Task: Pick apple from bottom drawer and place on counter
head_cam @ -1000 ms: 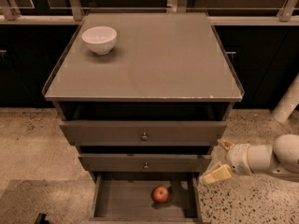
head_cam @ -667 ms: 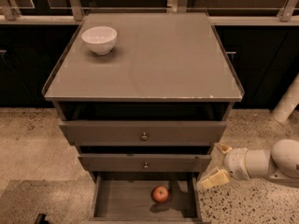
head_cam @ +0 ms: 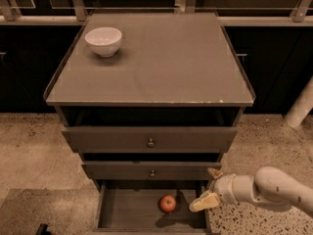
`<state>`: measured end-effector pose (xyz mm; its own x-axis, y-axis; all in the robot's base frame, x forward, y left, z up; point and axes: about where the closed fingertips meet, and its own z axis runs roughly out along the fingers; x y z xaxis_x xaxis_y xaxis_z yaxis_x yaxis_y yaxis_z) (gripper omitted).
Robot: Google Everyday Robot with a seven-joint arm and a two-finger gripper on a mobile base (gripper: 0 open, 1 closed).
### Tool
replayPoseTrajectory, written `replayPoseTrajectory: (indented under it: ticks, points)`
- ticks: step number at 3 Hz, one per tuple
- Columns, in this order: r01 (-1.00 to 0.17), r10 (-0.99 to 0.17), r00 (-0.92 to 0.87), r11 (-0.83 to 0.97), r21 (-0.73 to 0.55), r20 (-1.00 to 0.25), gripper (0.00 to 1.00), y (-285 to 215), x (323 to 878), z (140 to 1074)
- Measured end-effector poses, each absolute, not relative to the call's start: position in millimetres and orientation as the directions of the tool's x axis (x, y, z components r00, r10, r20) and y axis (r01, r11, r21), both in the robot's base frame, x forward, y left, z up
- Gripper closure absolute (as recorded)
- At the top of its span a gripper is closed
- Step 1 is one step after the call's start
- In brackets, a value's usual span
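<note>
The small red apple (head_cam: pixel 167 203) lies on the plank floor of the pulled-out bottom drawer (head_cam: pixel 124 210), right of its middle. My gripper (head_cam: pixel 208 187) reaches in from the right on a white arm. It is open and empty, at the drawer's right edge, a short way right of the apple and a little above it. One cream fingertip (head_cam: pixel 204 201) hangs over the drawer's right side; the other sits higher, by the middle drawer's corner. The grey-beige counter (head_cam: pixel 166 62) tops the cabinet above.
A white bowl (head_cam: pixel 103 41) stands on the counter's back left. Two wider drawers with round knobs (head_cam: pixel 150 142) stick out partly above the bottom drawer. A speckled floor (head_cam: pixel 34 155) surrounds the cabinet. A white post (head_cam: pixel 301 106) stands at the right.
My gripper has moved left, from beside the cabinet to the bottom drawer's right edge, closer to the apple. The apple and bowl have not moved.
</note>
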<state>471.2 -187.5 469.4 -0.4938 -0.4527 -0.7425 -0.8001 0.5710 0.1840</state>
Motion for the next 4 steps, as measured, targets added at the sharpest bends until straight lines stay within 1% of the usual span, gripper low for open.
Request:
replayPoseTrajectory:
  ticks: [1,2,3,4]
  points:
    - [-0.775,-0.466,-0.549,0.595,0.213,-0.694,0.0,-179,482,413]
    - [-0.777,-0.47,-0.55,0.591,0.217,-0.69,0.0,-175,483,409]
    - [-0.732,-0.41,-0.589,0.636,0.244,-0.697,0.0,-179,481,381]
    - [-0.723,-0.34,-0.573,0.638,0.265,-0.746,0.0,-170,490,349]
